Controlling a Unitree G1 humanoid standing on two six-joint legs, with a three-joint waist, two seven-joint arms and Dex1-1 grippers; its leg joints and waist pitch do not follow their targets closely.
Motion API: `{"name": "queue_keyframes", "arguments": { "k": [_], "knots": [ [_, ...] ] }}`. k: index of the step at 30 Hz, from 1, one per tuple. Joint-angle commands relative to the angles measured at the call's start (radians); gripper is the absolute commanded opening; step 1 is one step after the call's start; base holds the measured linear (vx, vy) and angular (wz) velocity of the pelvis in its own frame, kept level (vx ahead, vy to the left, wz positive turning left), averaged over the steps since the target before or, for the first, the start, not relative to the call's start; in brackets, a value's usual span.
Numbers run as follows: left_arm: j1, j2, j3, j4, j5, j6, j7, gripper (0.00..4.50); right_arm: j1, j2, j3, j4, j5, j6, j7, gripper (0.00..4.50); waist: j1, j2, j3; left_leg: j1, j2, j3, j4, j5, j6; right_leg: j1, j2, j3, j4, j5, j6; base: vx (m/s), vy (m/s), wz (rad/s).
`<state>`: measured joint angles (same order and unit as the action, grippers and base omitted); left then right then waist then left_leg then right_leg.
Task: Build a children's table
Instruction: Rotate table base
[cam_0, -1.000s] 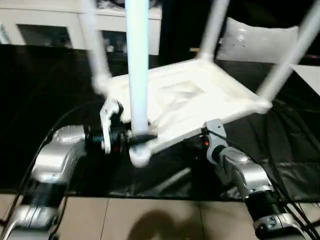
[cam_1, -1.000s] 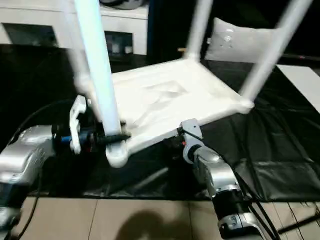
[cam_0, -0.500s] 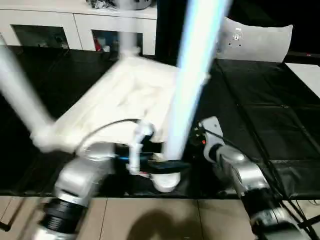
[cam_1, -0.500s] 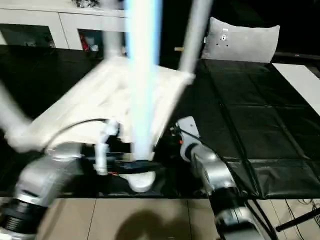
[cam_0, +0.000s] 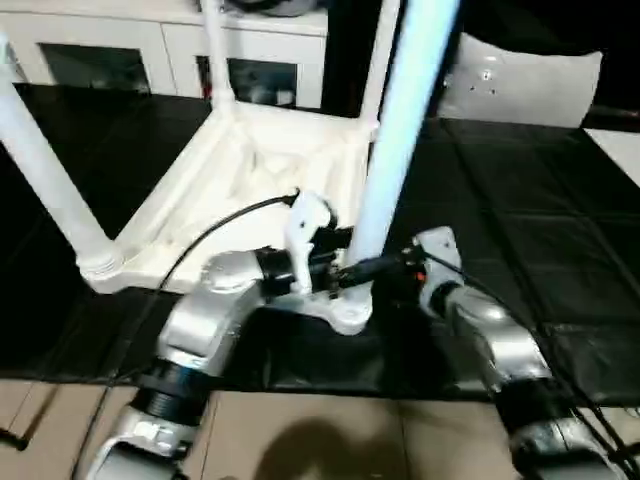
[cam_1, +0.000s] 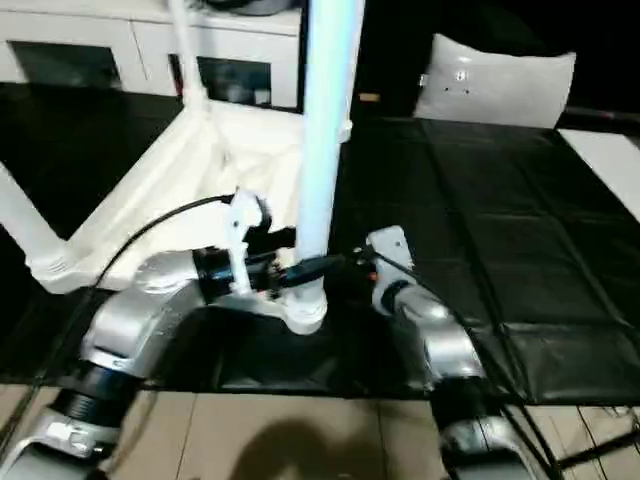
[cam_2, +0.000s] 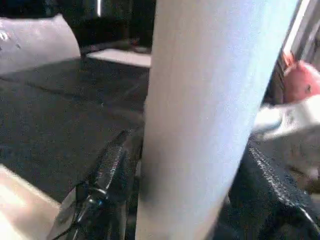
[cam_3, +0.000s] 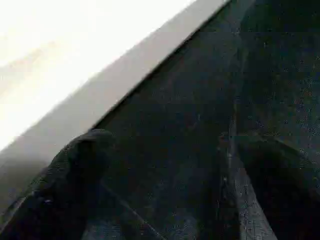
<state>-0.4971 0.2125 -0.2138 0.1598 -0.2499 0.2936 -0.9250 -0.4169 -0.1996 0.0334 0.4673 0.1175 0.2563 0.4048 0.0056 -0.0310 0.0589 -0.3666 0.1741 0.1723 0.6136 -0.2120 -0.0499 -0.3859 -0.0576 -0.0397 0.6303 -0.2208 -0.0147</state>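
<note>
The children's table lies upside down on the black mat, its ribbed white underside (cam_0: 255, 175) facing up. Its white legs stand up from the corner sockets: one at the left (cam_0: 45, 170), two at the back (cam_0: 215, 55), and the nearest leg (cam_0: 400, 130) right in front of me. My left gripper (cam_0: 350, 272) is shut on that nearest leg just above its socket; the black fingers (cam_2: 112, 170) press both sides of the tube (cam_2: 205, 115). My right gripper (cam_0: 408, 268) sits beside the same corner, open, its fingers (cam_3: 75, 165) next to the table's white edge (cam_3: 75, 75).
A grey-white pillow (cam_0: 530, 80) lies at the back right. A white cabinet with glass doors (cam_0: 100, 50) runs along the back left. The black mat (cam_0: 520, 200) stretches to the right, with a white sheet (cam_0: 622, 150) at its far right. Tiled floor (cam_0: 300, 440) lies nearest me.
The table has turned and settled flatter on the mat. My left arm has swung right with the held leg, close to my right gripper. The camera has also shifted.
</note>
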Motion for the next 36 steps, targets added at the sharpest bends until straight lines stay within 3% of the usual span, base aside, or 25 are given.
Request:
{"name": "queue_keyframes", "arguments": {
  "k": [1, 2, 7, 8, 10, 15, 18, 19, 22, 23, 30, 36],
  "knots": [
    [-0.022, 0.064, -0.019, 0.095, 0.075, -0.084, -0.028, 2.73, 0.026, -0.039, -0.024, -0.086, 0.037, -0.043, 0.074, 4.50, 0.004, 0.006, -0.063, 0.010, 0.053, -0.012, -0.074, -0.101, 0.044, 0.054, -0.074, 0.051, -0.073, 0.013, -0.255, 0.000, 0.000, 0.00],
    [-0.031, 0.095, -0.025, 0.134, 0.093, -0.114, -0.055, 2.73, 0.038, -0.052, -0.024, -0.114, 0.050, -0.042, 0.106, 4.50, 0.005, 0.013, -0.059, 0.009, 0.053, -0.014, -0.078, -0.121, 0.044, 0.053, -0.077, 0.052, -0.077, -0.032, -0.239, 0.000, 0.000, 0.00],
    [-0.061, 0.155, -0.042, 0.221, 0.141, -0.181, -0.098, 2.41, 0.061, -0.092, -0.010, -0.167, 0.065, -0.042, 0.193, 4.50, 0.002, 0.015, -0.058, 0.011, 0.053, -0.015, -0.078, -0.152, 0.023, 0.050, -0.079, 0.051, -0.082, -0.099, -0.236, 0.000, 0.000, 0.00],
    [-0.088, 0.207, -0.071, 0.274, 0.151, -0.216, -0.205, 2.38, 0.089, -0.145, 0.013, -0.223, 0.088, -0.028, 0.297, 4.50, 0.001, 0.009, -0.057, 0.009, 0.053, -0.016, -0.080, -0.158, 0.024, 0.050, -0.079, 0.051, -0.084, -0.112, -0.238, 0.000, 0.000, 0.00],
    [-0.114, 0.239, -0.098, 0.321, 0.160, -0.243, -0.275, 2.16, 0.110, -0.185, 0.028, -0.260, 0.103, -0.029, 0.364, 4.50, 0.005, 0.013, -0.058, 0.010, 0.055, -0.017, -0.080, -0.153, 0.031, 0.051, -0.080, 0.052, -0.079, -0.107, -0.234, 0.000, 0.000, 0.00],
    [-0.199, 0.257, -0.130, 0.474, 0.204, -0.338, -0.337, 2.02, 0.146, -0.246, 0.052, -0.325, 0.129, -0.023, 0.467, 4.50, 0.007, 0.012, -0.060, 0.009, 0.055, -0.015, -0.077, -0.131, 0.049, 0.053, -0.083, 0.052, -0.077, -0.062, -0.261, 0.000, 0.000, 0.00],
    [-0.253, 0.272, -0.149, 0.557, 0.226, -0.374, -0.407, 2.02, 0.170, -0.274, 0.066, -0.370, 0.140, -0.004, 0.526, 4.50, 0.006, 0.012, -0.057, 0.012, 0.055, -0.015, -0.078, -0.166, 0.045, 0.049, -0.086, 0.051, -0.085, -0.125, -0.263, 0.000, 0.000, 0.00],
    [-0.256, 0.273, -0.151, 0.560, 0.225, -0.374, -0.416, 2.02, 0.172, -0.277, 0.067, -0.374, 0.141, -0.003, 0.529, 4.50, 0.007, 0.016, -0.057, 0.013, 0.055, -0.015, -0.078, -0.171, 0.041, 0.050, -0.087, 0.052, -0.086, -0.139, -0.261, 0.000, 0.000, 0.00],
    [-0.286, 0.289, -0.172, 0.595, 0.219, -0.372, -0.508, 2.02, 0.193, -0.294, 0.075, -0.402, 0.154, 0.013, 0.553, 4.50, 0.003, 0.008, -0.055, 0.009, 0.055, -0.020, -0.083, -0.187, 0.028, 0.054, -0.088, 0.053, -0.089, -0.205, -0.242, 0.000, 0.000, 0.00],
    [-0.293, 0.291, -0.177, 0.607, 0.222, -0.381, -0.519, 2.02, 0.196, -0.297, 0.077, -0.405, 0.153, 0.013, 0.556, 4.50, 0.001, 0.009, -0.055, 0.012, 0.053, -0.018, -0.081, -0.188, 0.028, 0.049, -0.086, 0.053, -0.092, -0.216, -0.241, 0.000, 0.000, 0.00],
    [-0.354, 0.293, -0.171, 0.698, 0.221, -0.385, -0.584, 2.02, 0.207, -0.307, 0.072, -0.426, 0.164, 0.028, 0.569, 4.50, 0.001, 0.014, -0.059, 0.011, 0.054, -0.016, -0.078, -0.140, 0.046, 0.053, -0.085, 0.051, -0.082, -0.095, -0.284, 0.000, 0.000, 0.00],
    [-0.292, 0.257, -0.102, 0.554, 0.084, -0.206, -0.603, 2.02, 0.217, -0.306, 0.063, -0.441, 0.174, 0.039, 0.560, 4.50, 0.005, 0.018, -0.061, 0.012, 0.060, -0.016, -0.078, -0.135, 0.045, 0.057, -0.089, 0.052, -0.075, -0.056, -0.316, 0.000, 0.000, 0.00]
  ]
}}
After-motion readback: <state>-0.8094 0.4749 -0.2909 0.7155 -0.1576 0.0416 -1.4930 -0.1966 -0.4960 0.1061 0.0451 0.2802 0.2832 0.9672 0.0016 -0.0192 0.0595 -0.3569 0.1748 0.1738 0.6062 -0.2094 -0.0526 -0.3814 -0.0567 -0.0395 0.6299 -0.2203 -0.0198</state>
